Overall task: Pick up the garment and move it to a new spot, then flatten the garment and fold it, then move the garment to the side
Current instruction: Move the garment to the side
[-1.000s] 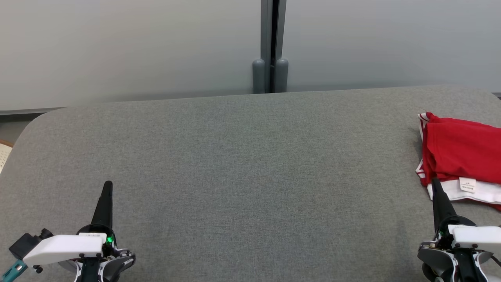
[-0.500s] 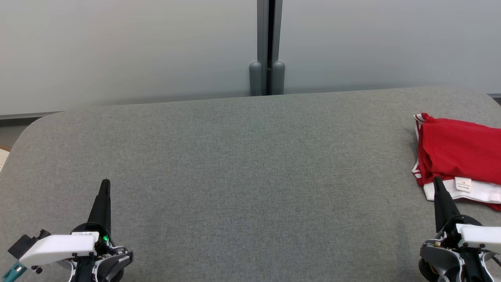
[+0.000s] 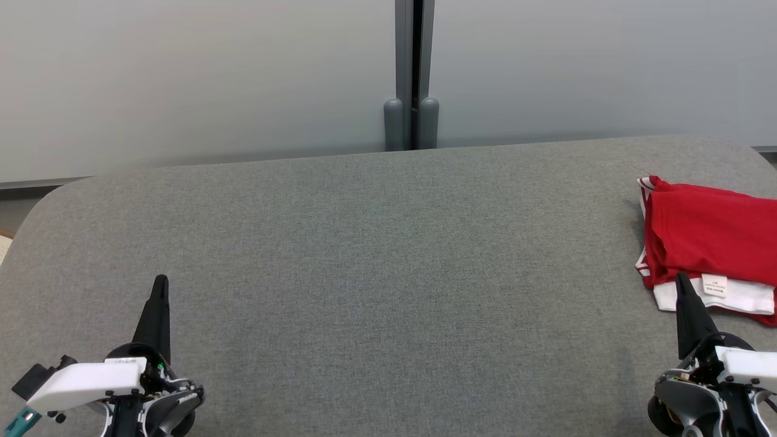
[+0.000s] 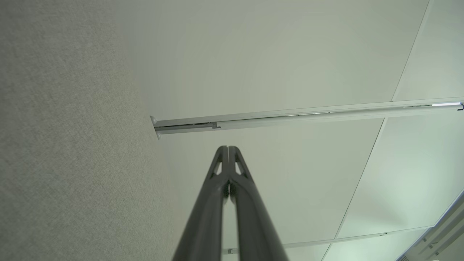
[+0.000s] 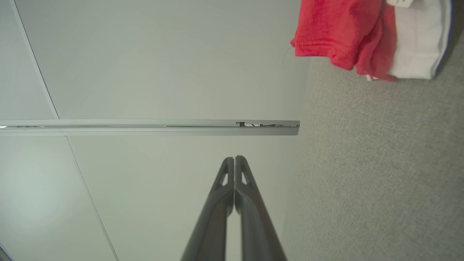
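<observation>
The garment (image 3: pixel 710 240) is red with a white band and a small label. It lies folded at the far right of the grey fabric table (image 3: pixel 376 255), partly cut off by the head view's edge. The right wrist view shows its hem and white band (image 5: pixel 344 34) at the top right. My right gripper (image 3: pixel 681 280) is shut with nothing in it, its tip just in front of the garment's white band. My left gripper (image 3: pixel 160 283) stands shut and empty at the lower left, far from the garment. Both pairs of fingers are pressed together in the left wrist view (image 4: pixel 228 149) and the right wrist view (image 5: pixel 234 159).
A pale partition wall with a grey vertical post (image 3: pixel 411 73) stands behind the table's far edge. The table's rounded left corner (image 3: pixel 54 194) lies at the left, with a strip of floor beyond it.
The whole head view has shifted slightly, so the post and garment sit a little further left. Both grippers stay shut where they were, and the garment lies as before.
</observation>
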